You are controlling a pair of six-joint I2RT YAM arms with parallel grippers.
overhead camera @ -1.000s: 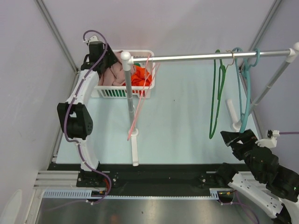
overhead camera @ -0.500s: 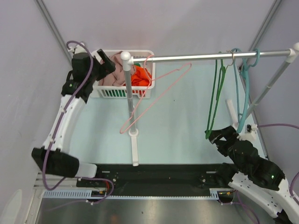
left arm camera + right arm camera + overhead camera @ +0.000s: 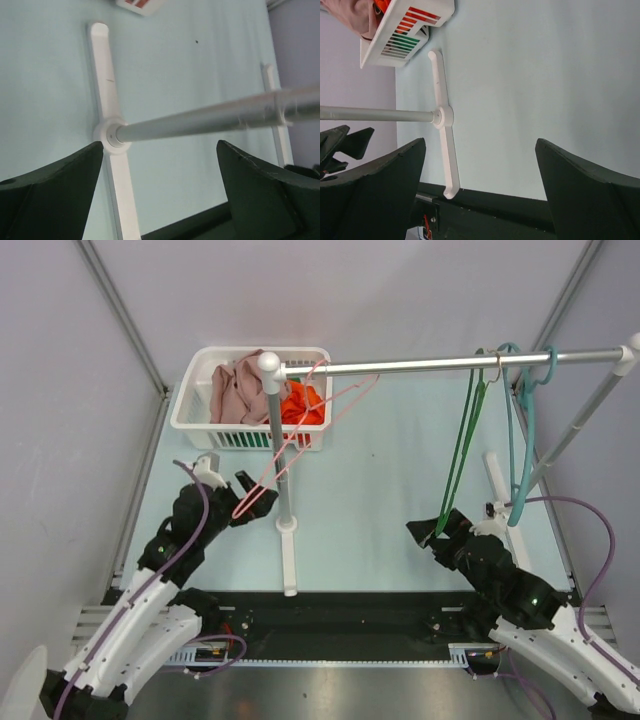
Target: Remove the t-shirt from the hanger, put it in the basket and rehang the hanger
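I find left tool (image 3: 250,495) and right tool (image 3: 430,530) released, empty. T-shirt (image 3: 237,390), in basket (image 3: 250,438) beyond left tool, looks soft, light; I would pinch a raised fold. Hanger (image 3: 342,412) hangs bare.

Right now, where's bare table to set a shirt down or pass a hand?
Widest bare patch: the table mid-span, between the left post and the green hanger. Crowded: the far-left corner with the basket and pink hanger by the left gripper; the right end with teal hangers and the right gripper.
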